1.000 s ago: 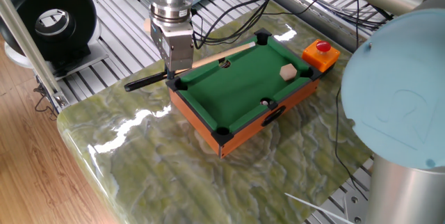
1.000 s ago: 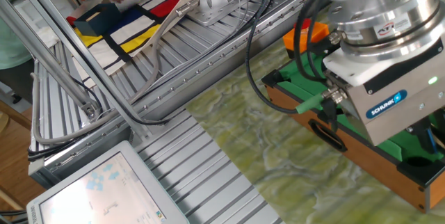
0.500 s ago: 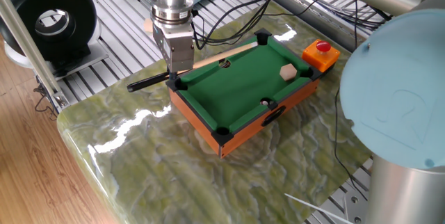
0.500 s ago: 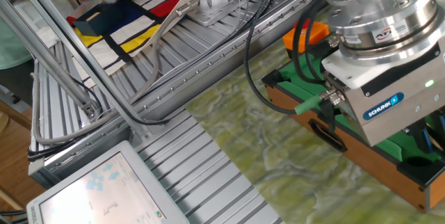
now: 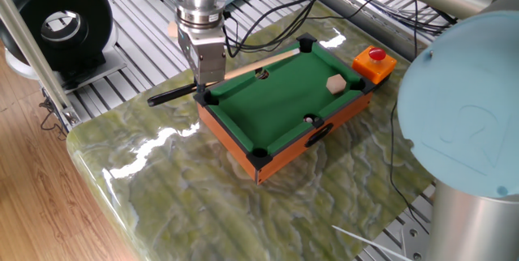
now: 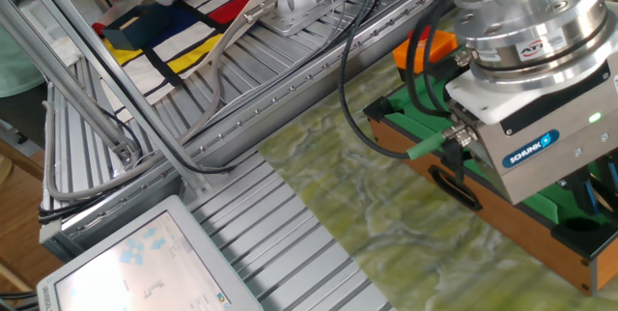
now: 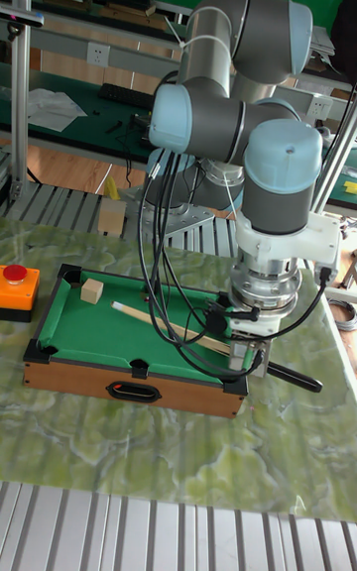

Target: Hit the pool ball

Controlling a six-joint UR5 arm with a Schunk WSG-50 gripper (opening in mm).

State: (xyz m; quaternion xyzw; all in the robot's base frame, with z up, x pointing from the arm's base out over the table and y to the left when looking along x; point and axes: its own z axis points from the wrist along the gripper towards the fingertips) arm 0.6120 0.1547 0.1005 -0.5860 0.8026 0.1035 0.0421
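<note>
One fixed view: one pool ball (image 5: 261, 73), one cube (image 5: 336, 84), jaws clenched on one cue (image 5: 243, 69).

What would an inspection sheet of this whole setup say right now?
Surface: green marbled table, glossy.
Job's things: mini pool table with green felt; pool ball near the drawer-side rail; cue stick held in the hand at the table's corner.
Clutter: tan cube on the felt; red button on orange box beside the pool table.
Hand: shut on the cue stick.
Cables: black cables hanging from the arm.
Surroundings: black fan, tablet screen.
</note>
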